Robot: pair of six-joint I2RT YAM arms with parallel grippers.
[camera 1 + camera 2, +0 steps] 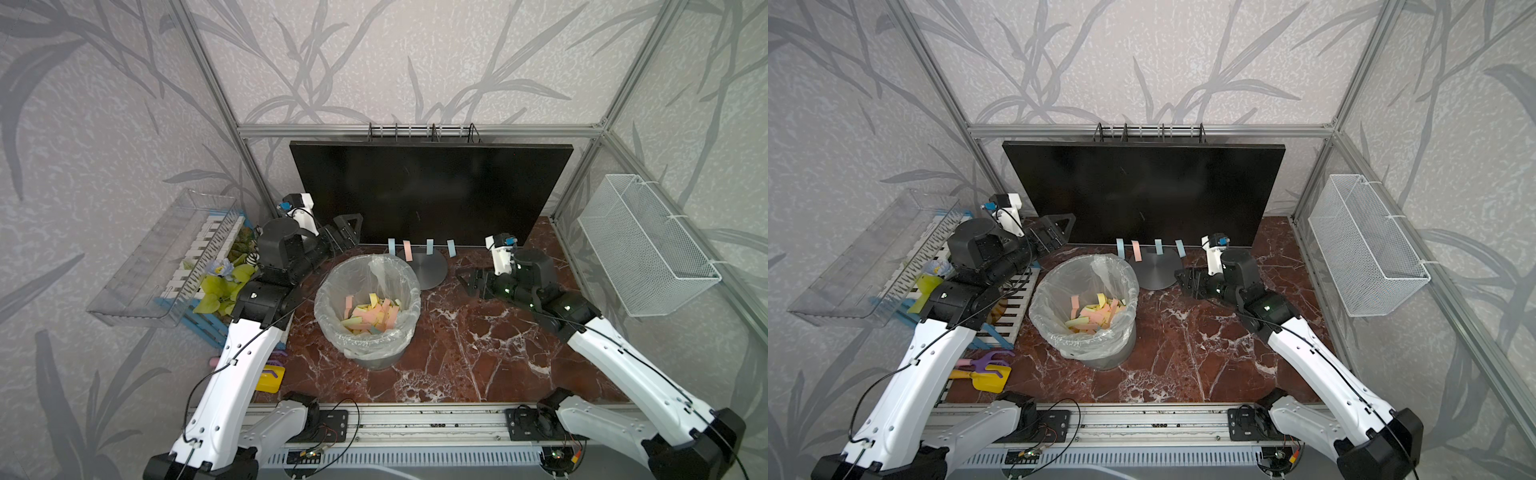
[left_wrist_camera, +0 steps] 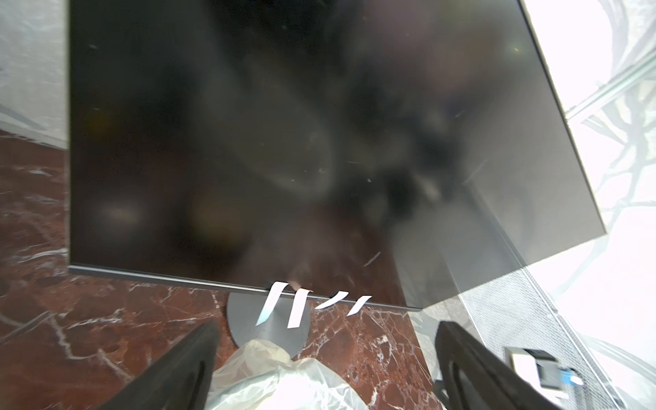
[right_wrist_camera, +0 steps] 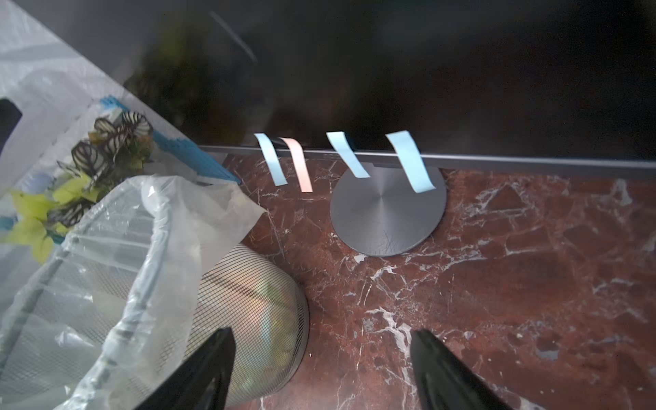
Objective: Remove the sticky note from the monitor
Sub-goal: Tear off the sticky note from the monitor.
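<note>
Two pairs of jaws stand spread and empty: the right gripper (image 1: 463,283) hovers well above the table (image 1: 478,340), the left gripper (image 1: 347,232) near the monitor's (image 1: 428,191) lower left corner. From the monitor's bottom edge hangs a row of sticky notes (image 1: 429,246), long axes pointing down above the round base (image 1: 430,272). The rightmost blue note (image 3: 411,161) lies just ahead of the right gripper, probably the nearer arm.
</note>
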